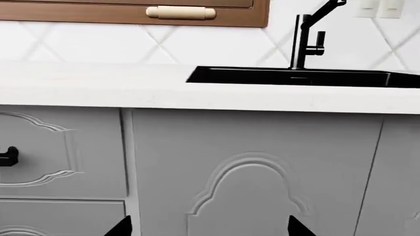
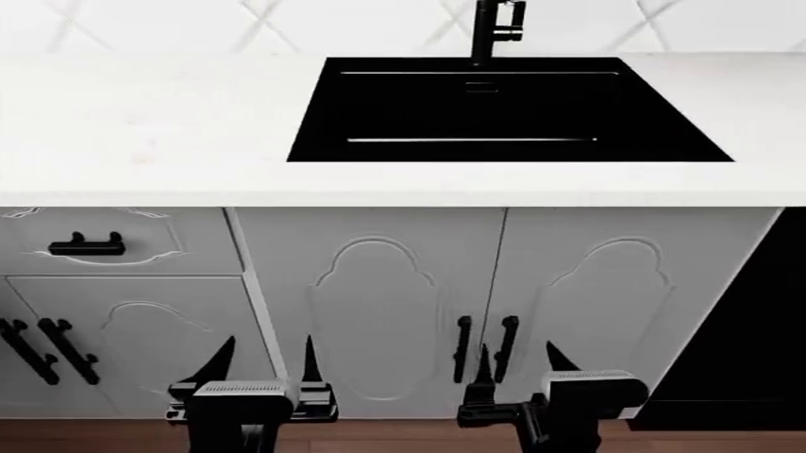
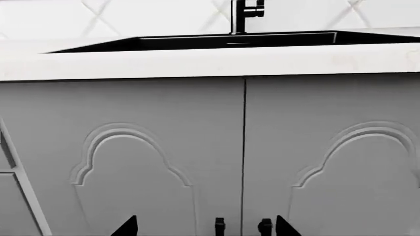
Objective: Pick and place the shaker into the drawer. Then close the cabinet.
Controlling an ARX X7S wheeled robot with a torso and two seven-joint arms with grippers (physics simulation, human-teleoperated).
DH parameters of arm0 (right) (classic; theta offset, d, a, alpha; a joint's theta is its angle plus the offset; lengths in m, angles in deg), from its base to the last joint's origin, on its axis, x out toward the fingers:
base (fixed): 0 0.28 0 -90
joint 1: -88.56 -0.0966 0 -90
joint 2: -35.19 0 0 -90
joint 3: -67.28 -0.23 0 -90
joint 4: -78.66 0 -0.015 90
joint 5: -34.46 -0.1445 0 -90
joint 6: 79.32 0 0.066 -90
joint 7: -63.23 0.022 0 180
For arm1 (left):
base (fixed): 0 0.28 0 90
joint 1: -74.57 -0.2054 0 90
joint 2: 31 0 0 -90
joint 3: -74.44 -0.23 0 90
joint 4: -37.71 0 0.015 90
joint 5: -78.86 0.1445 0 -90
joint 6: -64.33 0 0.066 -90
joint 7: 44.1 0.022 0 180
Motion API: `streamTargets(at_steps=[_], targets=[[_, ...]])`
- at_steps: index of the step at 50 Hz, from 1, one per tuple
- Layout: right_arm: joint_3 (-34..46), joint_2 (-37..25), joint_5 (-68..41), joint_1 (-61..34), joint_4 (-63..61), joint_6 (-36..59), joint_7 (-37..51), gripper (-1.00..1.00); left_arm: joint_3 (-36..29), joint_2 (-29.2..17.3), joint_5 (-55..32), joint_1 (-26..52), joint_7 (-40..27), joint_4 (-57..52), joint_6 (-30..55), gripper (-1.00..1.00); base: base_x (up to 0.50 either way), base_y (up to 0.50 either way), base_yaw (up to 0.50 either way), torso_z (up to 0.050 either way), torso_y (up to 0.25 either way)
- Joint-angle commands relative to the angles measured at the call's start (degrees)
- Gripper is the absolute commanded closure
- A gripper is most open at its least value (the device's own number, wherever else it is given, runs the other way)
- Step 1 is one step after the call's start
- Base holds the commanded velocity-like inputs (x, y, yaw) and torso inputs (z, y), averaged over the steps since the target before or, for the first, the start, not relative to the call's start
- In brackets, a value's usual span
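Shaker can't be found in any view. Drawer (image 2: 120, 242) is at the top left of the cabinet (image 2: 377, 311) in the head view, with a scroll-moulded front and a short black bar handle (image 2: 86, 247); its front looks flush with the neighbouring fronts, so shut as far as can be told. The left wrist view shows the same drawer front (image 1: 59, 152) at the frame edge, and only the tip of its handle (image 1: 8, 156) is visible.

Below the drawer is another moulded front (image 2: 139, 349), with two long black bar handles (image 2: 51, 351) at the far left. Double doors (image 2: 504, 302) sit under the sink, with a pair of vertical black handles (image 2: 485, 347) at the centre seam. The right wrist view faces that seam straight on, and the handle tops (image 3: 241, 227) are just visible.

White marble-look top (image 2: 139, 123) spans the unit. Black sink (image 2: 504, 109) is set into it, with a black faucet (image 2: 495, 28) behind, against the tiled wall. A brown wooden wall cabinet (image 1: 131, 12) with a pale bar handle (image 1: 180, 12) hangs above, seen from the left wrist.

Left gripper (image 2: 268, 363) is low in front of the cabinet — fingers spread wide, nothing between them. Right gripper (image 2: 520, 363) is near the door handles, not touching them, with its jaws also wide apart and empty. Both are well below the countertop.
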Motion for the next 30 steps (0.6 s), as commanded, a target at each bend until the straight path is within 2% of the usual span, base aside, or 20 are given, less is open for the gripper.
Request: streamTargets(at_steps=[1, 30], targets=[[0.44, -0.32, -0.35, -0.07, 0.08, -0.13, 0.38, -1.0, -0.46, -0.41, -0.27, -0.04, -0.47, -0.1, -0.15, -1.0, 0.0, -0.5, 0.0, 0.0, 0.0], [1.49, -1.12, -1.31, -0.37, 0.24, -0.08, 1.07, -1.0, -1.36, -1.12, -1.04, 0.26, -1.53, 0.18, -0.3, -1.0, 0.0, -0.5, 0.0, 0.0, 0.0]])
